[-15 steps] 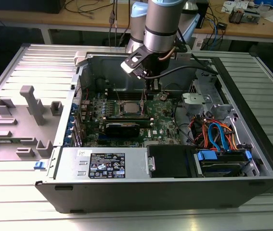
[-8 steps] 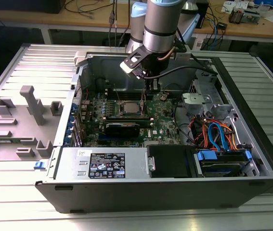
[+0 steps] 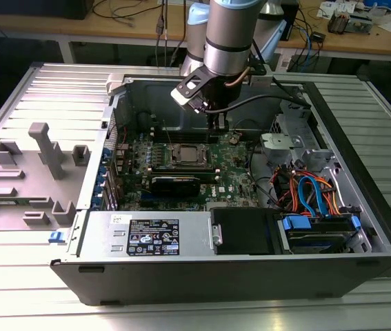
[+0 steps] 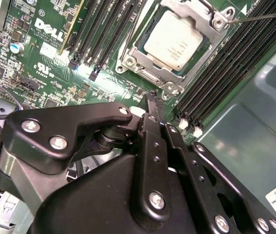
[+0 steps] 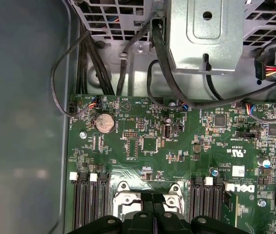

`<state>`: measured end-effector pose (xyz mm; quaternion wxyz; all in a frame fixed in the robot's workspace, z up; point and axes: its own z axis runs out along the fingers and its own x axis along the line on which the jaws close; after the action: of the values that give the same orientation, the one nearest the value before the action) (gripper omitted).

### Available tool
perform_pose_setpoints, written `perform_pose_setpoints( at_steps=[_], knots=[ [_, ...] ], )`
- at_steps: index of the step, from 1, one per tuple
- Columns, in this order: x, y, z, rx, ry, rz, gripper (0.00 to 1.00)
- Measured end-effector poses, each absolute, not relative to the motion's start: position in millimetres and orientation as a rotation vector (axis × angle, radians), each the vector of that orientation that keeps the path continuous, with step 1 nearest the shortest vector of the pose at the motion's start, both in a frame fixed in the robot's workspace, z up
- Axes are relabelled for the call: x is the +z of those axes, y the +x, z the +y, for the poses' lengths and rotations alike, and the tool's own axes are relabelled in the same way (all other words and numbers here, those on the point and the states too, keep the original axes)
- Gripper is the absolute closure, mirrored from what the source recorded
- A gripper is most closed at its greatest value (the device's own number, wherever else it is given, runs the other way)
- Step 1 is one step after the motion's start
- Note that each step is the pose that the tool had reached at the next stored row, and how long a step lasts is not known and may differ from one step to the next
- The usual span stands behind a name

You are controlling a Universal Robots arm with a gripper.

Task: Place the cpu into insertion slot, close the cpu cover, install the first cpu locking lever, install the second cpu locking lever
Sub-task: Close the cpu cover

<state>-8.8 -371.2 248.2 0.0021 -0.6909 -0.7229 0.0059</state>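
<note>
The cpu (image 4: 178, 40) lies flat in the insertion slot (image 4: 149, 76), its silver top showing through the square cut-out of the cpu cover (image 4: 202, 16), which lies down over it. A thin wire lever (image 4: 262, 16) runs off from one corner of the socket. My gripper (image 4: 152, 99) is shut with nothing between its fingers, its tip just off the socket's corner, close above the green board. In the exterior view the gripper (image 3: 216, 124) hangs just behind the cpu (image 3: 189, 154) inside the open computer case. In the first wrist view the fingertips (image 5: 145, 213) stand over the socket edge (image 5: 128, 191).
Long black memory slots (image 4: 225, 63) flank the socket on both sides. A long black card (image 3: 176, 183) lies in front of it. A silver-grey power-supply box (image 3: 150, 234), drive bays with blue and orange cables (image 3: 312, 193), and the case walls (image 3: 147, 103) hem in the board. Grey fixtures (image 3: 43, 148) stand outside.
</note>
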Motion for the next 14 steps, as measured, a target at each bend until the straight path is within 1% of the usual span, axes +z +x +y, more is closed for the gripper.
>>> perform_pose_setpoints(
  at_steps=[14],
  knots=[
    [248.2,-11.0,-371.4,0.019,-2.168,-2.268,0.89]
  ],
)
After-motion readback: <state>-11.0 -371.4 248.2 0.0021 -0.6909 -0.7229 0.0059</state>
